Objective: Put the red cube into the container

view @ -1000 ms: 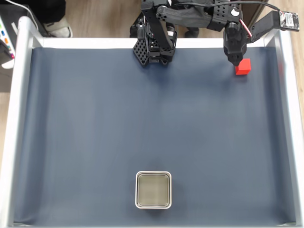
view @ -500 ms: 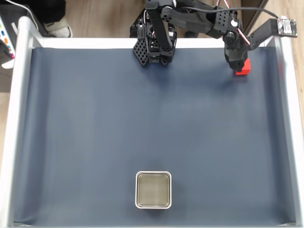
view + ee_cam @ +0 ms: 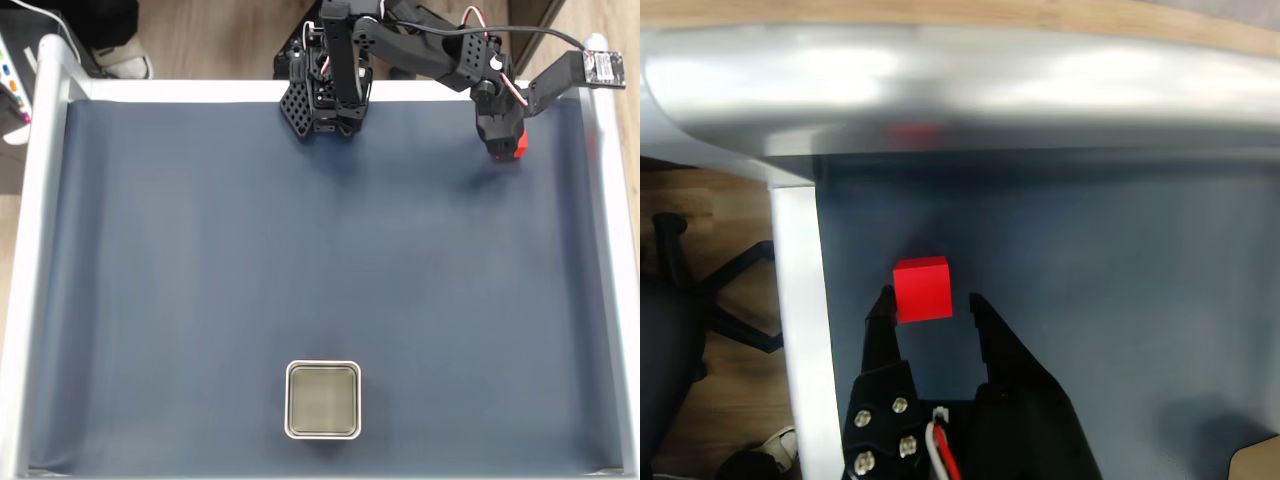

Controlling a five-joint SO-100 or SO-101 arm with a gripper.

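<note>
Claw (image 3: 930, 305) tips are standing apart in the wrist view, one on each side of the red cube (image 3: 922, 288), with the cube's lower edge sitting just between them; the left tip is looking as if it is touching the cube's corner, the right tip is showing a small gap, so the claw is spread open around the cube rather than clamped on it. The cube is resting on the dark blue mat (image 3: 1090, 300), near the silver rail (image 3: 800, 330) at the left of that frame and below the wide silver rail (image 3: 970, 85) across the top. In the fixed view the black arm (image 3: 420, 45) is reaching toward the upper right of the frame, where the claw (image 3: 503, 152) is covering most of the red cube (image 3: 516, 148). The container (image 3: 323, 366) is lying at the lower centre of the desk (image 3: 300, 250), well apart from the cube, its inside showing dull grey-olive
</note>
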